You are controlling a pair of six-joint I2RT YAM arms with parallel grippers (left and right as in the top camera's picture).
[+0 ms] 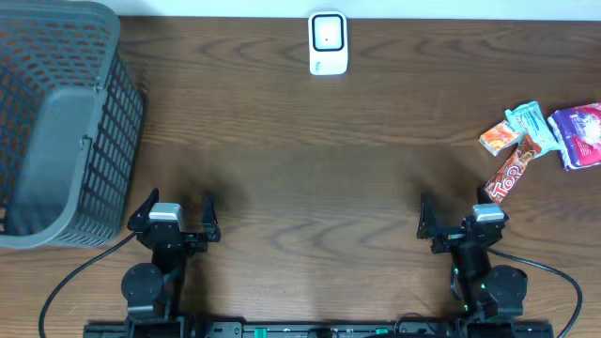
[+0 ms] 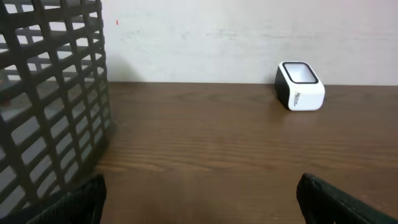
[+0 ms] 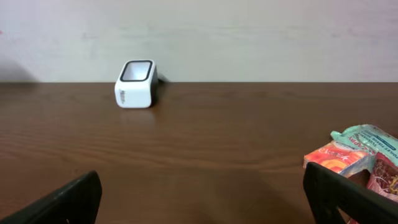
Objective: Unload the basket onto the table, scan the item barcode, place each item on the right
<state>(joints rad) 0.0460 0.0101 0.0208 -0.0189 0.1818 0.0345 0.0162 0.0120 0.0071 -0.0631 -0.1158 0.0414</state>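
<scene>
A white barcode scanner (image 1: 328,43) stands at the table's far edge, also seen in the left wrist view (image 2: 300,86) and the right wrist view (image 3: 136,84). Several snack packets lie at the right: an orange packet (image 1: 499,137), a teal one (image 1: 528,119), a purple one (image 1: 577,134) and a red bar (image 1: 512,174). My left gripper (image 1: 178,205) is open near the front left, nothing between its fingers (image 2: 81,202). At the front right my right gripper (image 1: 455,211) is open and empty too, just short of the red bar.
A large dark grey mesh basket (image 1: 56,122) fills the left back corner, close to the left gripper's left side (image 2: 50,106). A pale wall runs behind the table's far edge.
</scene>
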